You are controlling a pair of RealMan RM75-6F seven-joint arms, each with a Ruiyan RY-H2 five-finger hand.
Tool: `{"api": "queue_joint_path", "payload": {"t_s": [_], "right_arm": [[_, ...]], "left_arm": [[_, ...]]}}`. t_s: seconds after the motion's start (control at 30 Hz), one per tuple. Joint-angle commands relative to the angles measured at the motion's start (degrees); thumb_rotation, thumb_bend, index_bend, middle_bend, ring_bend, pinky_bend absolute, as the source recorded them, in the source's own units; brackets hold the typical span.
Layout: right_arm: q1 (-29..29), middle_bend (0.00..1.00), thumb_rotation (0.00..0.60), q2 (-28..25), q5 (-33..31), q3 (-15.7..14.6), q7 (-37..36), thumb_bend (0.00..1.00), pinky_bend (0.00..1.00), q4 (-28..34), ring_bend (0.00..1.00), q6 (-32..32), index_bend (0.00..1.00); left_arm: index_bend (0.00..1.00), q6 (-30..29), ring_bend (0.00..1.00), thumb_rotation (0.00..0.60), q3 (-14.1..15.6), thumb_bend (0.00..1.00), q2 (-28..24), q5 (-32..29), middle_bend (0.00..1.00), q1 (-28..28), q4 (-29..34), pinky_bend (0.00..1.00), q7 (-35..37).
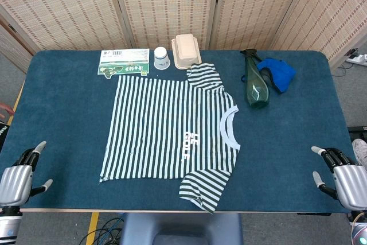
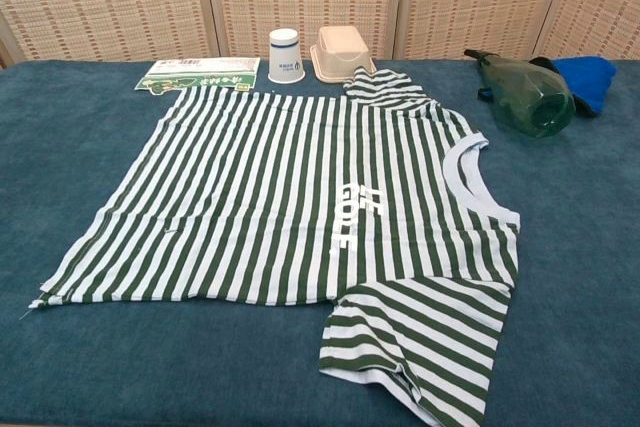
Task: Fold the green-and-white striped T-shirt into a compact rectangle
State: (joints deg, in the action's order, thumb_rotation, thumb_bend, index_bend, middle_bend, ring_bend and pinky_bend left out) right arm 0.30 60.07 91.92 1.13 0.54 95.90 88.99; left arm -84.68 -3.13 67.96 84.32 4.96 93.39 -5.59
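The green-and-white striped T-shirt (image 1: 166, 127) (image 2: 290, 207) lies flat and unfolded on the blue table, collar toward the right, hem toward the left, white lettering on the chest. One sleeve points to the back, the other hangs toward the front edge. My left hand (image 1: 20, 179) hovers at the front left corner, fingers apart and holding nothing, well clear of the shirt. My right hand (image 1: 341, 176) sits at the front right corner, likewise spread and holding nothing. Neither hand shows in the chest view.
Along the back stand a green-and-white flat package (image 1: 124, 62), a white paper cup (image 1: 162, 58) and a beige lidded box (image 1: 187, 50). A green bottle (image 1: 256, 84) lies on its side right of the collar, next to a blue cloth (image 1: 278, 73). Table edge (image 1: 69, 210) runs along the front.
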Motion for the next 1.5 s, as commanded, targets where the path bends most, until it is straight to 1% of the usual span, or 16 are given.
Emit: {"api": "queue_joint_path", "payload": {"t_s": [0.03,0.4,0.6,0.67,0.77,0.83,0.9,0.97,1.03,1.07,1.17,1.33,1.5], "right_arm": [[0.14,0.29,0.600,0.03,-0.06,0.10,0.11,0.39,0.41,0.08,0.26,-0.07,0.20],[-0.78,0.29,0.600,-0.32,0.83,-0.06,-0.74,0.39,0.41,-0.30,0.26,2.13,0.20],[-1.03,0.29,0.600,-0.87,1.58,0.08,-1.06,0.39,0.41,-0.31,0.26,3.29,0.20],[-1.09,0.29,0.600,-1.03,1.74,0.13,-1.14,0.39,0.41,-0.26,0.26,3.58,0.20],[-1.17,0.29,0.600,-1.26,1.90,0.14,-1.16,0.39,0.41,-0.13,0.26,3.83,0.20],[-1.26,0.29,0.600,-1.29,1.96,0.11,-1.11,0.39,0.41,-0.02,0.26,3.96,0.20],[-1.33,0.29,0.600,-1.27,1.98,0.06,-1.12,0.39,0.41,0.03,0.26,4.02,0.20],[-1.37,0.29,0.600,-1.26,1.94,0.04,-1.04,0.39,0.41,0.05,0.26,3.99,0.20],[-1.40,0.29,0.600,-1.29,1.84,0.03,-0.94,0.39,0.41,0.13,0.26,3.94,0.20],[-1.40,0.29,0.600,-1.30,1.83,0.04,-0.91,0.39,0.41,0.17,0.26,3.93,0.20],[-1.27,0.29,0.600,-1.33,1.76,0.10,-0.77,0.39,0.41,0.27,0.26,3.69,0.20],[-0.76,0.29,0.600,-1.27,1.55,0.34,-0.66,0.39,0.41,0.40,0.26,2.96,0.20],[-0.33,0.29,0.600,-1.25,1.42,0.41,-0.47,0.39,0.41,0.52,0.26,2.25,0.20]], "left_arm": [[0.10,0.04,0.20,0.600,-0.02,0.18,0.11,-0.02,0.22,0.08,-0.05,0.44,-0.05],[0.10,-0.82,0.20,0.600,0.37,0.18,-0.14,0.89,0.22,-0.16,0.09,0.44,0.27],[0.11,0.42,0.20,0.600,1.05,0.18,-0.58,3.27,0.22,1.15,-0.84,0.44,0.11],[0.13,0.74,0.23,0.600,1.28,0.18,-0.47,4.34,0.24,1.67,-1.29,0.44,0.43],[0.15,1.98,0.30,0.600,2.10,0.18,-0.19,6.85,0.31,3.00,-2.31,0.44,1.18],[0.17,3.34,0.37,0.600,2.83,0.18,0.24,8.60,0.37,4.14,-3.09,0.45,1.35],[0.19,5.22,0.41,0.600,3.53,0.18,0.60,9.98,0.42,5.47,-3.53,0.52,1.49],[0.22,6.77,0.46,0.600,3.90,0.18,1.05,10.88,0.48,6.67,-3.82,0.63,1.72],[0.26,8.55,0.54,0.600,4.16,0.18,1.73,11.62,0.57,8.05,-4.24,0.75,1.81],[0.27,9.32,0.58,0.600,4.21,0.18,2.09,11.83,0.62,8.64,-4.46,0.79,1.91],[0.29,12.43,0.69,0.600,4.35,0.18,3.50,11.73,0.72,10.62,-5.13,0.86,1.97],[0.32,17.93,0.79,0.600,4.21,0.18,6.69,10.25,0.83,13.79,-6.20,0.92,1.05],[0.38,21.38,0.83,0.600,3.22,0.18,9.98,7.44,0.88,15.86,-6.93,0.94,-1.30]]}}
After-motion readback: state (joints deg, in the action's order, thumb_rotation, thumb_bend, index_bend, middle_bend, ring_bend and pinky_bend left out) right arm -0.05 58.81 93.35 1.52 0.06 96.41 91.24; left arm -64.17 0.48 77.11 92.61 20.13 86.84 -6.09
